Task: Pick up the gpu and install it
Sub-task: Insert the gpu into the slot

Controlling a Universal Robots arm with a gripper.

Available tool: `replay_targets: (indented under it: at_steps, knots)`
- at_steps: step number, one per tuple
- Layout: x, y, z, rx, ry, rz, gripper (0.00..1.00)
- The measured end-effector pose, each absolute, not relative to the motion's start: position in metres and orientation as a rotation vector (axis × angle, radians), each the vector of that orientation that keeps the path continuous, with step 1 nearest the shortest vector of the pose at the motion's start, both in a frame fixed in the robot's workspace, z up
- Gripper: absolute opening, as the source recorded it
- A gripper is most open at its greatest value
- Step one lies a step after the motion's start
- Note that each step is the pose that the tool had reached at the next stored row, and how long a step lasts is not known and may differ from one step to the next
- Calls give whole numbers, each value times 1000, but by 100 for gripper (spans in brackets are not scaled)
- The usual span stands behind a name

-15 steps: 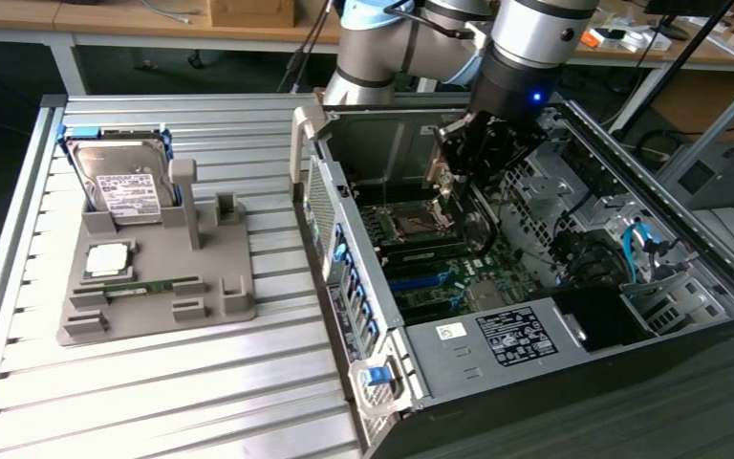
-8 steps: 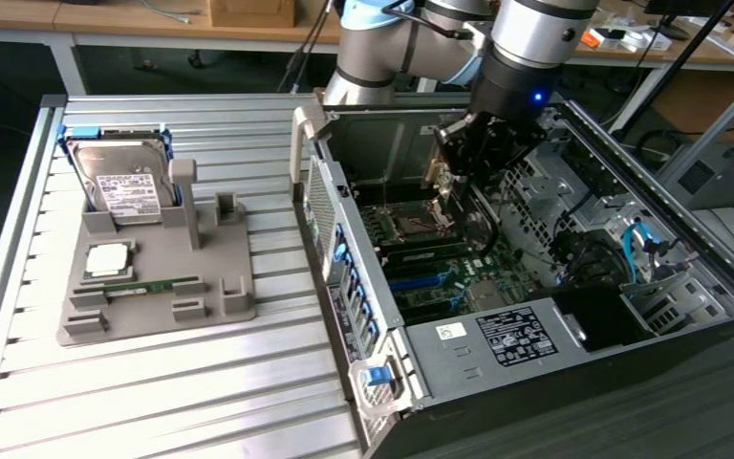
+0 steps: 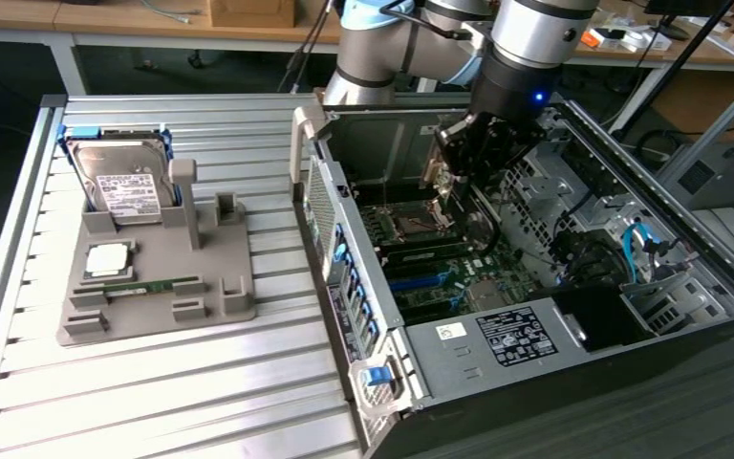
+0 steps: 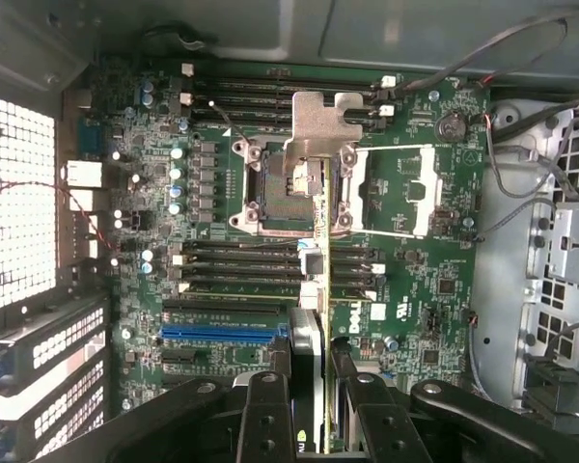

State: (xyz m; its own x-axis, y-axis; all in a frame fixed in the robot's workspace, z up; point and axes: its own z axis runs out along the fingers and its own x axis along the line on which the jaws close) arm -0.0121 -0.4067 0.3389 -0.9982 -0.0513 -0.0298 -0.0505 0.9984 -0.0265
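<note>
We are clamping the gpu (image 4: 314,328) edge-on in our claw (image 4: 314,374) above the motherboard (image 4: 415,289); a hard drive (image 3: 125,182) is standing in a grey holder (image 3: 221,292) on the slatted bench (image 3: 150,402), exterior view's upper left.

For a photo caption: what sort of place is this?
Likely a robotics lab for computer assembly: a robot claw holds a gpu inside an open computer case, on a slatted metal table, workbenches behind.

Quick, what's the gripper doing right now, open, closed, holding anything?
Gripper: closed on the gpu, holding it edge-on over the motherboard.
</note>
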Motion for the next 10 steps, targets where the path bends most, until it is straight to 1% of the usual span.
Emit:
replay_targets:
  at_steps: [10]
  knots:
    - [-12,-407,339,-165,3106,-39,27]
